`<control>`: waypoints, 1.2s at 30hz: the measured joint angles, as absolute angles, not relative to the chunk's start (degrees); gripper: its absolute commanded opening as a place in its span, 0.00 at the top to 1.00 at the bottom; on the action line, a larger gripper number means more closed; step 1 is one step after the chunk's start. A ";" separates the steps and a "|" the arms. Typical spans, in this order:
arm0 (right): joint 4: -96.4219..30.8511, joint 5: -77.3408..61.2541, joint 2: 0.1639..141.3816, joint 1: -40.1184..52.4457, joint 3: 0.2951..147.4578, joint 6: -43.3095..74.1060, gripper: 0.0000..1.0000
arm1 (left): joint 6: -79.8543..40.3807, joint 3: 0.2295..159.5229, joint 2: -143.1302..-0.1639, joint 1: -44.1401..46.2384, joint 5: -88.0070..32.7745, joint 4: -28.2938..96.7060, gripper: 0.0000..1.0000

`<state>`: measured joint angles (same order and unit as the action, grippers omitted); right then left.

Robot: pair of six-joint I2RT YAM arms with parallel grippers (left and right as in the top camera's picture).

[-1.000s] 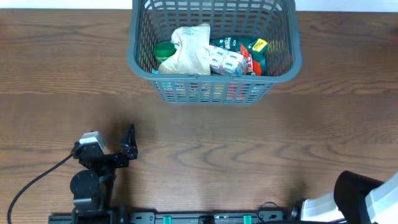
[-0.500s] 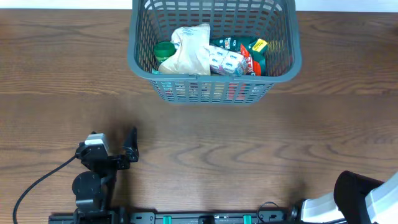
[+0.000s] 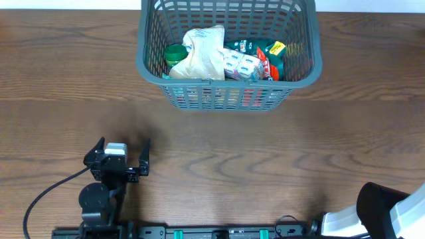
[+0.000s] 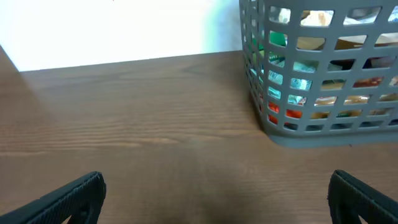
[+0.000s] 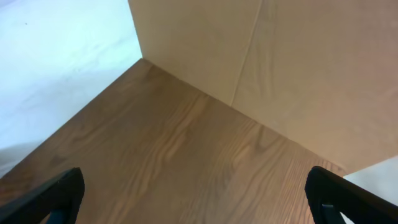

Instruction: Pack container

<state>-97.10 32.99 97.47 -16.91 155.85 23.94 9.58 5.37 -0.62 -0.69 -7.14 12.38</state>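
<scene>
Left gripper rightward, far from container

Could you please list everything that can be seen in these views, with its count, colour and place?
basket: one, grey, upright at the far centre of the table
table: one, brown wood, under everything
crumpled bag: one, beige-white, in the basket, centre-left
green lid: one, green, in the basket at its left end, beside the bag
patterned packet: one, white, in the basket, right of the bag
green packet: one, green and red with a yellow tag, in the basket's right part
cable: one, black, near-left edge
left end effector: one, black, open and empty, near left
right end effector: one, black, open and empty, over bare table
</scene>
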 measured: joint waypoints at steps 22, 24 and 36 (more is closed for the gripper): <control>-97.10 32.99 97.47 -16.91 155.85 23.97 0.01 | 4.56 5.37 -0.62 -0.69 -3.18 12.43 0.01; -97.08 32.99 97.47 -16.91 155.85 23.97 0.01 | 4.47 5.37 -0.62 -0.69 -2.98 12.43 0.01; -97.10 32.99 97.47 -16.91 155.85 23.94 0.01 | 4.45 5.37 -0.62 -0.69 -2.79 12.43 0.01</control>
<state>-97.10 32.99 97.47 -16.91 155.85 23.94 4.45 5.37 -0.62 -0.69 -2.79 12.43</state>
